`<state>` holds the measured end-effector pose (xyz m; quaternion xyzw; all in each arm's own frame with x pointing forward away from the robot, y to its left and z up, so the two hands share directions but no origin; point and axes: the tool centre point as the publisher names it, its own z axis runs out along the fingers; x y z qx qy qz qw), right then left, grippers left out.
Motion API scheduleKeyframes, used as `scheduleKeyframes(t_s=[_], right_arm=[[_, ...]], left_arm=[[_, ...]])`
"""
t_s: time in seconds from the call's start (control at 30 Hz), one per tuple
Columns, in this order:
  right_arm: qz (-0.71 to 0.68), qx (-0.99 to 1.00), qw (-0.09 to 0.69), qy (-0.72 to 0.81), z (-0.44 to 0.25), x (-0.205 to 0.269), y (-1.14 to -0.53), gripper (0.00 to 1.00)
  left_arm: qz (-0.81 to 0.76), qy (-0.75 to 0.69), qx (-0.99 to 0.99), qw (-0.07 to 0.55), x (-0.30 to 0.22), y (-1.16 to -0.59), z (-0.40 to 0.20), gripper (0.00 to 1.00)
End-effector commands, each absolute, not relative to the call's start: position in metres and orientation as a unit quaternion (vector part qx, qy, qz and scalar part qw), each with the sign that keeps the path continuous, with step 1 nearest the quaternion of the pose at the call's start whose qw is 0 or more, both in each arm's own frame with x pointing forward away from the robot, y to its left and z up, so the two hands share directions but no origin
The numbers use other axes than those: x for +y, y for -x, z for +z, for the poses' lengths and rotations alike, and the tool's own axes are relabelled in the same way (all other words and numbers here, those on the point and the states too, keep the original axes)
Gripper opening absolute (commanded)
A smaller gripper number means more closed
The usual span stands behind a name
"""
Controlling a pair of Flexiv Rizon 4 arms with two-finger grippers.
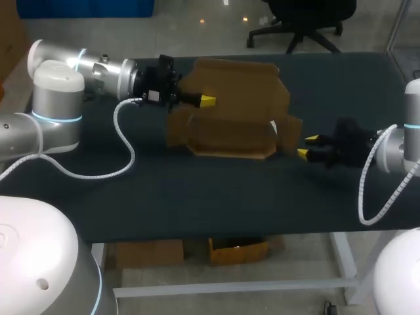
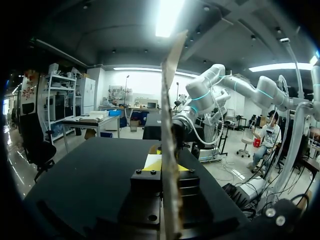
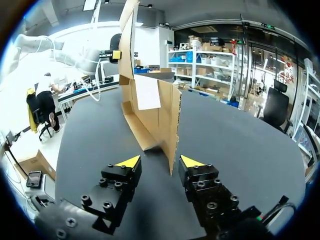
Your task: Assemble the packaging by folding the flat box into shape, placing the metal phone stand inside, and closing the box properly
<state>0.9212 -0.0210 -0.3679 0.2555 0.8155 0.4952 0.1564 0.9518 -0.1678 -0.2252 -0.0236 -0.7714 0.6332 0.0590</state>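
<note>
We find the cardboard box partly folded on the dark surface, toward its far side, between the two arms. Its long rear panel stands upright and its end flaps splay outward.

The left arm enters from the left and runs level above the surface, wrist pointing across at the box. The left jaws are clamped on the rear panel near its left end. In the left wrist view the panel runs edge-on between the yellow fingertips, which press on it from both sides.

The right arm enters from the right, low and level, wrist pointing at the box's right end. The right jaws stand apart and grip nothing. In the right wrist view the right end flap stands upright just ahead of the gap between the fingertips, touching neither. A white label sits on the inner face at that end of the box
</note>
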Motion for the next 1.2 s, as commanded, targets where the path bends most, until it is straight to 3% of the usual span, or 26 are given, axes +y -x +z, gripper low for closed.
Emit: scheduleKeyframes(t_s=[0.03,0.73,1.07,1.2], right_arm=[[0.496,0.816,0.153,-0.253,-0.371,-0.015,-0.935,0.46],[0.505,0.812,0.152,-0.250,-0.371,-0.002,-0.955,0.33],[0.505,0.809,0.155,-0.257,-0.371,0.003,-0.956,0.13],[0.506,0.808,0.158,-0.259,-0.370,0.005,-0.955,0.00]], left_arm=[[0.633,0.023,-0.771,0.058,-0.168,-0.951,-0.227,0.00],[0.633,0.023,-0.771,0.058,-0.168,-0.951,-0.227,0.00],[0.633,0.023,-0.771,0.058,-0.168,-0.951,-0.227,0.00],[0.633,0.023,-0.771,0.058,-0.168,-0.951,-0.227,0.00]])
